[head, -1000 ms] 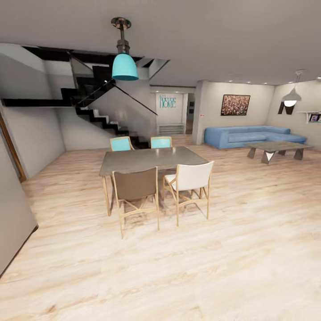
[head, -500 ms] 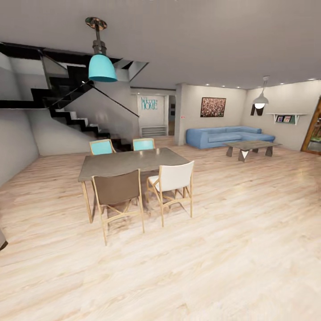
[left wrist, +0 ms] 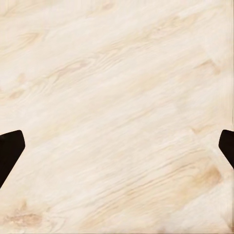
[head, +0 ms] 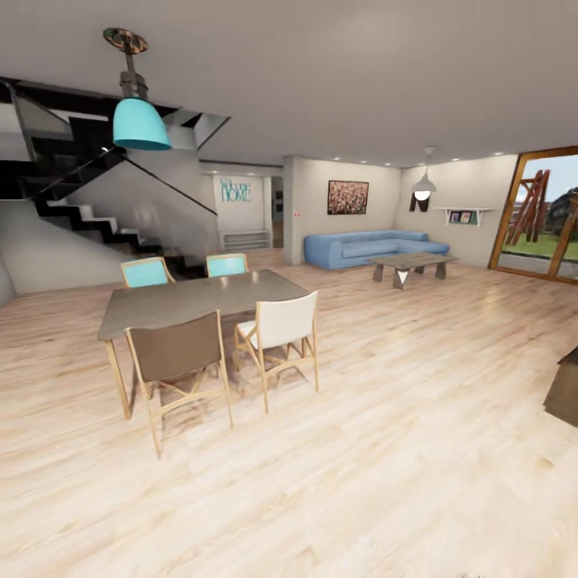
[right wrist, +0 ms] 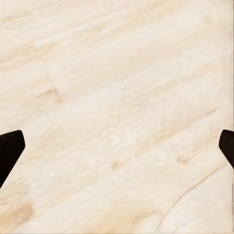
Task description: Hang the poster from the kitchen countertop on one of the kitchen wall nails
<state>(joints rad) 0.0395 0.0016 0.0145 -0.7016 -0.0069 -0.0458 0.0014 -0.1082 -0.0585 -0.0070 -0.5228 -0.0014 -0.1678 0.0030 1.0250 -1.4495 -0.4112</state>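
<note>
Swung to the right since a second ago, camera and all, so that the dining set sits further left and a wood-framed glass door (head: 539, 215) with greenery beyond has come in at the right edge. Seen now from the head: pale, streaky wood-plank floor (head: 417, 449), smooth and faintly glossy; a rectangular grey dining surface (head: 201, 299) on slim light-wood legs, ringed by four angular chairs — two turquoise-backed (head: 146, 272) on the far side, one brown (head: 177, 350) and one white (head: 279, 323) on the near side. Overhead, a turquoise bell-shaped pendant lamp (head: 140, 123); behind it a black zigzag staircase (head: 88, 217). Further back, a blue L-shaped sofa (head: 371, 246), a low grey coffee table (head: 411, 265) on wedge-shaped legs, and a wide reddish-brown framed picture (head: 348, 197) on the pale wall. Dark boxy corner of some furniture (head: 564, 389) at the right edge. From each wrist, bare floor planks, with the left gripper (left wrist: 117, 151) and right gripper (right wrist: 117, 151) spread wide, dark fingertips (left wrist: 9, 148) at opposite edges, nothing between them. Poster, countertop and nails: nowhere among these pictures, whereabouts impossible to tell.
</note>
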